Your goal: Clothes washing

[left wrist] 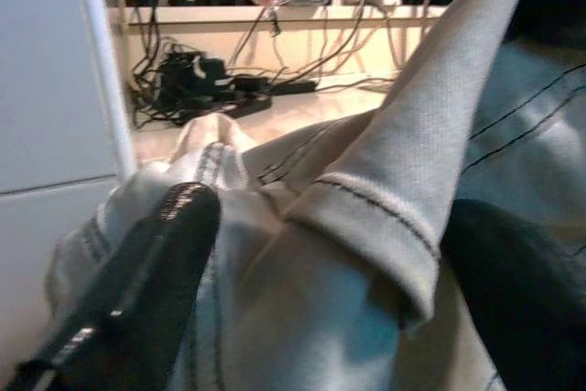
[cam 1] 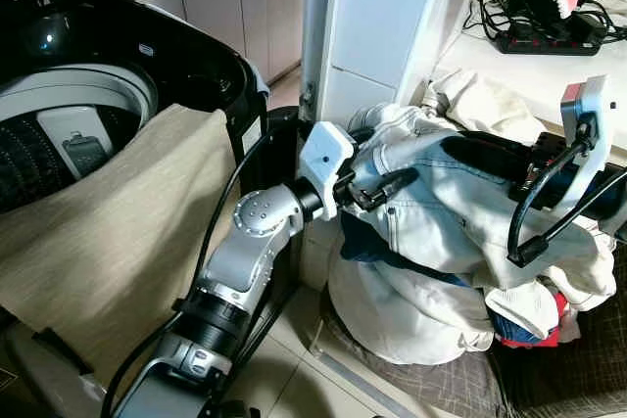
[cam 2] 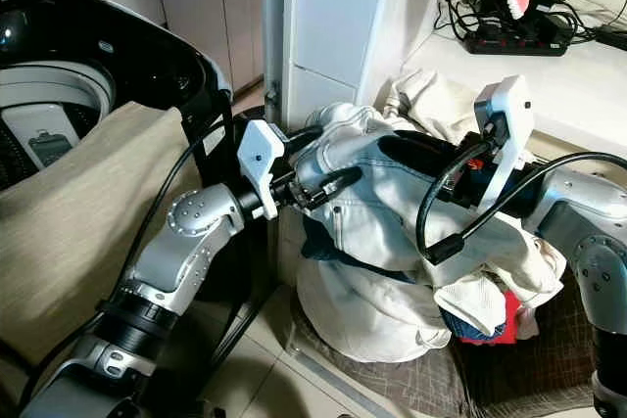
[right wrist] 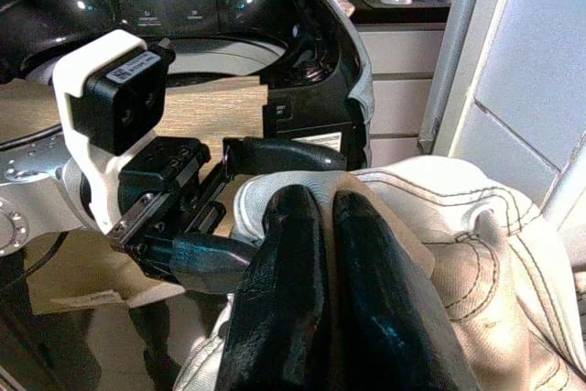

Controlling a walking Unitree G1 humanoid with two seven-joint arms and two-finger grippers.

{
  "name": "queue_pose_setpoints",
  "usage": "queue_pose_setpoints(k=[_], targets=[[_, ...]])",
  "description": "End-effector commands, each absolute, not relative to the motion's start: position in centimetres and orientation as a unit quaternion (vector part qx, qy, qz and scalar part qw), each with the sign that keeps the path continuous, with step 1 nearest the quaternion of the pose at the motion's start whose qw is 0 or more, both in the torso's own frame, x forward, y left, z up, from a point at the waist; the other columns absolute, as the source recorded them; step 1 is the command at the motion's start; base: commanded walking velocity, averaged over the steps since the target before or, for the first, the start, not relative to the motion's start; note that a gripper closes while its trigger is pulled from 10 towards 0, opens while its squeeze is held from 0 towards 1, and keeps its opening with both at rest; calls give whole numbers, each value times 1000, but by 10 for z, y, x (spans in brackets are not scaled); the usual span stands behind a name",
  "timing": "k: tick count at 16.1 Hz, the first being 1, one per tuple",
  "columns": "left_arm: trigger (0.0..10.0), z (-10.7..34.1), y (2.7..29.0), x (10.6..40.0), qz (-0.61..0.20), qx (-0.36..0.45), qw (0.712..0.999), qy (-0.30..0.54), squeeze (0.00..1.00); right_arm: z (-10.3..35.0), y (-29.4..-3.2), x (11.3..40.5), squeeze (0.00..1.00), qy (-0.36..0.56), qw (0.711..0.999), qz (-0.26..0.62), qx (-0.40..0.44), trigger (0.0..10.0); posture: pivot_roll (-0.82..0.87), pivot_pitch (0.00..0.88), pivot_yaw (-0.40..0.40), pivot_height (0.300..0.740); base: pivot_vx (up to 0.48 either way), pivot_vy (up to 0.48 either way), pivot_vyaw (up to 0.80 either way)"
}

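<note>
Only your right claw clenches the pale garment, your left claw (cam 1: 384, 188) open around a fold of it; the washer drum (cam 1: 69, 134) lies leftward of it (left arm nearer).

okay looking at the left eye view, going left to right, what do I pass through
Washing machine drum → beige cloth draped over its edge → left gripper open around a fold of the pale denim garment → right gripper on the same garment, atop the laundry pile.

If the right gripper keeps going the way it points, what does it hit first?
Probably the left gripper: beyond the right gripper, shut on the pale jacket, it sits just ahead, with the washer behind. Depth is unclear.
</note>
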State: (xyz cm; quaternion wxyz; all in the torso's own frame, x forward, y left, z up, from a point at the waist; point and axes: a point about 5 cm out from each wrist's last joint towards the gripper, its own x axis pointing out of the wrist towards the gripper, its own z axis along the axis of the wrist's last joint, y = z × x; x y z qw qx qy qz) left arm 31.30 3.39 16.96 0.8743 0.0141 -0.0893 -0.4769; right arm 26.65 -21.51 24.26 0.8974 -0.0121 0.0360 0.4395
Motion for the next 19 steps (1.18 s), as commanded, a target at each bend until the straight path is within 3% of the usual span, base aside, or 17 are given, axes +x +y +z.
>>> queue_pose_setpoints(k=[1,18,19], targets=[[0,169,33,311,-485,6,870,-90,0,253,-213,263,0,16,891,452,-20,0,-95,9,-59,740,0,0,0],[0,176,36,311,-491,-42,864,-102,0,251,-209,262,0,12,895,445,-32,0,-93,0,-45,740,0,0,0],[0,178,37,312,-488,-46,865,-104,0,251,-209,263,0,11,896,443,-34,2000,-92,0,-44,740,0,0,0]])
